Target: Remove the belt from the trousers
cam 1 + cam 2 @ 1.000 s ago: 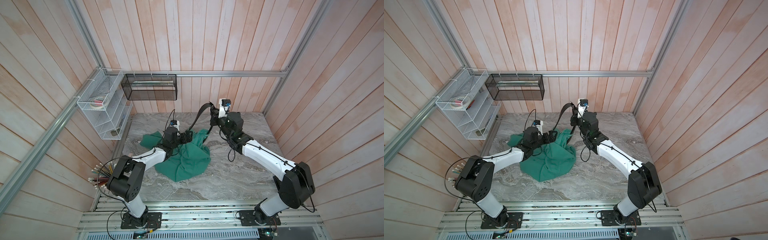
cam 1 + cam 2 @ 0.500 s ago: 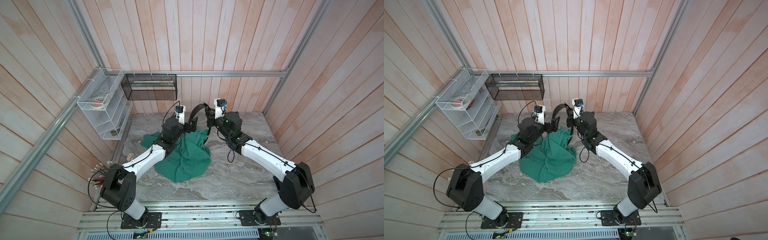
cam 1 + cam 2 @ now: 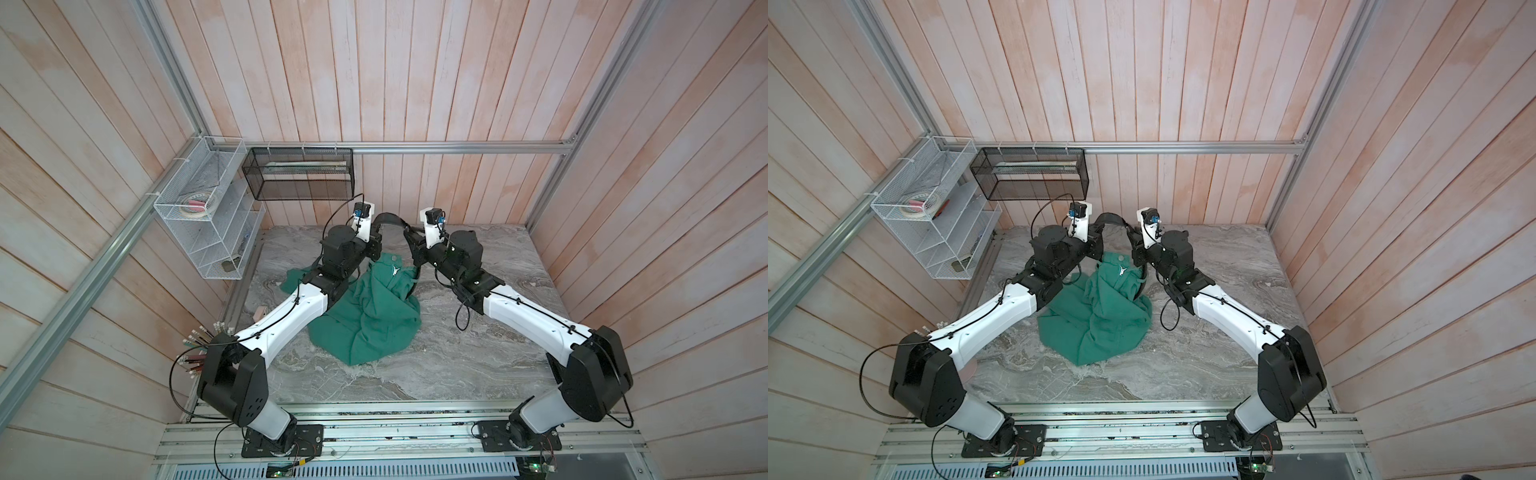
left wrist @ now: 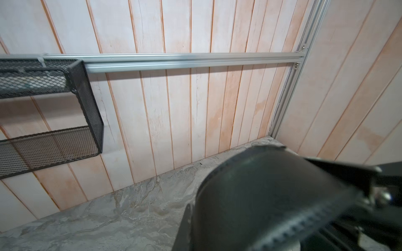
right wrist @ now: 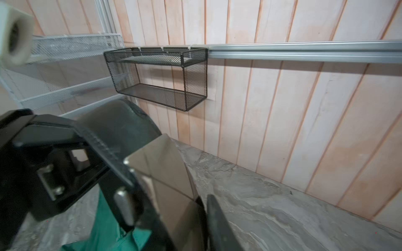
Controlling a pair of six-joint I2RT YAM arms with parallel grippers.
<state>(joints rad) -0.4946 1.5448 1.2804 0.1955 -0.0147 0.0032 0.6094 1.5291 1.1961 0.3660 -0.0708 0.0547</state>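
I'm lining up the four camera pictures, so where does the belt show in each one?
In a top view: the belt arches above the waist of the trousers.
In a top view: the same arch.
Left wrist: a blurred strap close to the lens, before the tabletop.
Right wrist: close to the lens, the black mesh basket behind it.
Shared landmark: that basket, in all four.

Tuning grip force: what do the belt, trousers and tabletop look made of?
Belt: leather or faux leather; black, slight sheen, stitching along the edge.
Trousers: soft matte teal cloth; it slumps in loose folds.
Tabletop: grey, veined, marble look; real stone or laminate, cannot tell.
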